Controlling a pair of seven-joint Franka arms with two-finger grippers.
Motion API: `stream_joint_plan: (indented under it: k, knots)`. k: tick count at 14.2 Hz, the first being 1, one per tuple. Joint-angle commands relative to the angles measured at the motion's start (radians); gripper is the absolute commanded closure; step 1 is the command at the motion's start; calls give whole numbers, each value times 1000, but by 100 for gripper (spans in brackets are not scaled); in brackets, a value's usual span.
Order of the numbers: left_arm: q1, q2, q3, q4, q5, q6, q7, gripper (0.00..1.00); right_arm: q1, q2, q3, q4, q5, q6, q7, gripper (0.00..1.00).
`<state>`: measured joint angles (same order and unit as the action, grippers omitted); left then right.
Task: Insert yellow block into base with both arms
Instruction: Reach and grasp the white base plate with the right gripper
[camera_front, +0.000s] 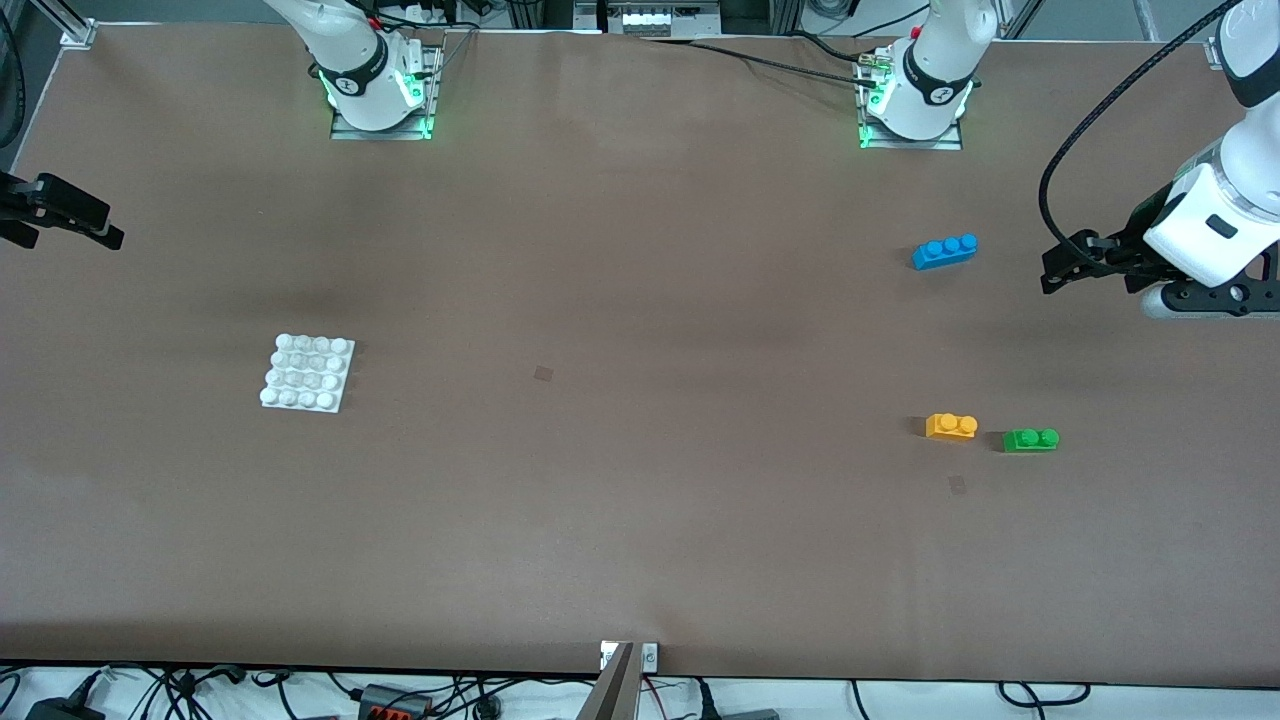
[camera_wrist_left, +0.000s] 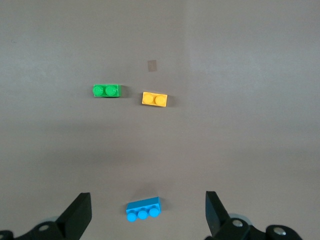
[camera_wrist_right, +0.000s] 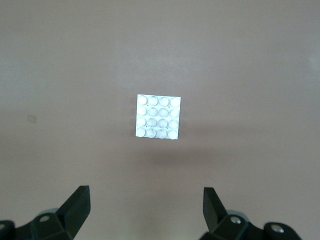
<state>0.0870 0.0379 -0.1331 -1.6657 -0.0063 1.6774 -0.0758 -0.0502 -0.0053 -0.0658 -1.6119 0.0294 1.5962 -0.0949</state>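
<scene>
The yellow block (camera_front: 951, 426) lies on the brown table toward the left arm's end, beside the green brick (camera_front: 1030, 439); it also shows in the left wrist view (camera_wrist_left: 154, 99). The white base (camera_front: 308, 372) lies toward the right arm's end and shows in the right wrist view (camera_wrist_right: 158, 117). My left gripper (camera_front: 1052, 277) hangs open and empty in the air at the left arm's end of the table, its jaws wide apart (camera_wrist_left: 148, 212). My right gripper (camera_front: 100, 232) is open and empty at the right arm's end (camera_wrist_right: 146, 207), up above the table.
A blue three-stud brick (camera_front: 945, 250) lies farther from the front camera than the yellow block; it shows between the left jaws (camera_wrist_left: 143, 209), well below them. The green brick shows in the left wrist view (camera_wrist_left: 106, 90).
</scene>
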Motion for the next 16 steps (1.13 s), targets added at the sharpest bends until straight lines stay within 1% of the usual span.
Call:
stream_joint_plan:
  k: [1, 8, 10, 14, 16]
  knots:
    - [-3, 14, 3, 35, -23, -25, 8, 0, -8, -7, 8, -3, -11, -4, -5, 0]
    - [0, 16, 3, 35, -24, -33, 8, 0, -13, -2, 4, -3, -9, -27, -6, 0]
    - [-1, 16, 3, 35, -24, -34, 7, 0, -8, 22, 4, 0, -9, -83, -3, 0]
    - [-1, 16, 3, 35, -24, -38, 7, 0, -14, 54, 4, 1, 4, -73, -3, 0]
    - [-3, 16, 3, 35, -24, -38, 7, 0, -11, 126, 6, 3, 3, -55, -17, 0]
